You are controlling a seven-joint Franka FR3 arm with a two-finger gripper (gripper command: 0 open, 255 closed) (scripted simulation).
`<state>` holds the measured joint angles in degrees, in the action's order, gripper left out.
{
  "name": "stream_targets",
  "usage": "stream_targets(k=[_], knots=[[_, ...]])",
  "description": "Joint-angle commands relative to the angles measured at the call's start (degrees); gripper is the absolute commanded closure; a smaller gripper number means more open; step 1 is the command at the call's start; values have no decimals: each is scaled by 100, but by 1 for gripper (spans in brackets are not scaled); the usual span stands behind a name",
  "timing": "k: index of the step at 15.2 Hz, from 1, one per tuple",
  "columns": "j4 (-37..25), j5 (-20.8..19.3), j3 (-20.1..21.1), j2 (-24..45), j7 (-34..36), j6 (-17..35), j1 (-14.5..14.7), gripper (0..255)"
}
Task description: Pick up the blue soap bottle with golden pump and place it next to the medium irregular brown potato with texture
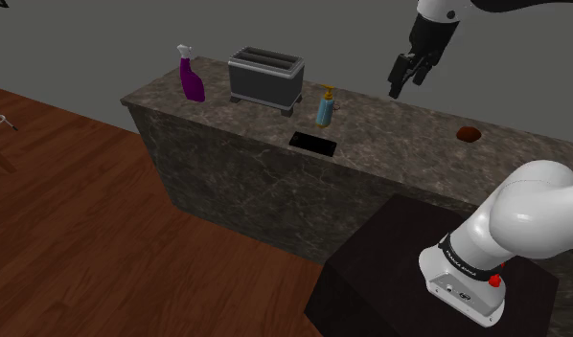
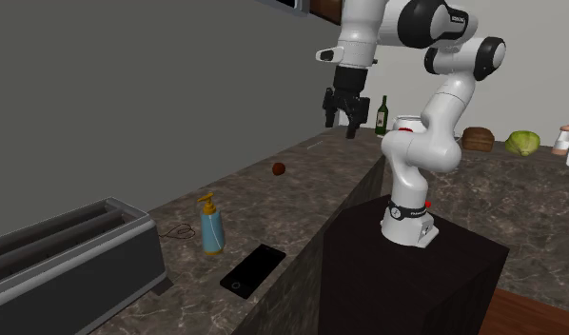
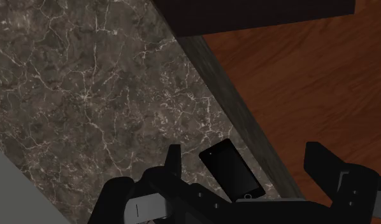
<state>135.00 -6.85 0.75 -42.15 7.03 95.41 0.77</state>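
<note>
Soap bottle [image 1: 325,108], blue with a golden pump, stands upright on the dark marbled counter [image 1: 390,132], untouched and well apart from the gripper [image 1: 400,88], which hangs in the air high above the counter top, between the bottle and the potato [image 1: 469,133] as the shoulder view has it; the potato, small and reddish brown, lies far off toward the shoulder view's right. Just in front of the bottle, near the counter's front edge, a black phone [image 1: 312,144] lies flat. To the shoulder view's left of the bottle sits a grey toaster [image 1: 266,78], and further left a purple spray bottle [image 1: 191,75] with a white head. From the wrist camera the two black fingers [image 3: 173,159] stand spread wide with nothing clasped between them, and the phone [image 3: 230,168] shows far below them on the marbled top, beside the wooden floor [image 3: 310,83]. In the second exterior view the gripper [image 2: 340,124] points down above the counter's far end, the potato [image 2: 279,168] below it and nearer the camera, the soap bottle [image 2: 211,226] nearer still, next to the toaster [image 2: 64,257], and a green bottle [image 2: 382,116] stands behind the arm
</note>
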Motion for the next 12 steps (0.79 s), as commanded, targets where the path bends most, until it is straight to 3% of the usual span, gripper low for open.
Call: stream_targets(k=[1, 12], knots=[[0, 0, 0, 0, 0, 0, 0, 0], [-971, 164, -734, 2236, -515, 1328, -176, 0]])
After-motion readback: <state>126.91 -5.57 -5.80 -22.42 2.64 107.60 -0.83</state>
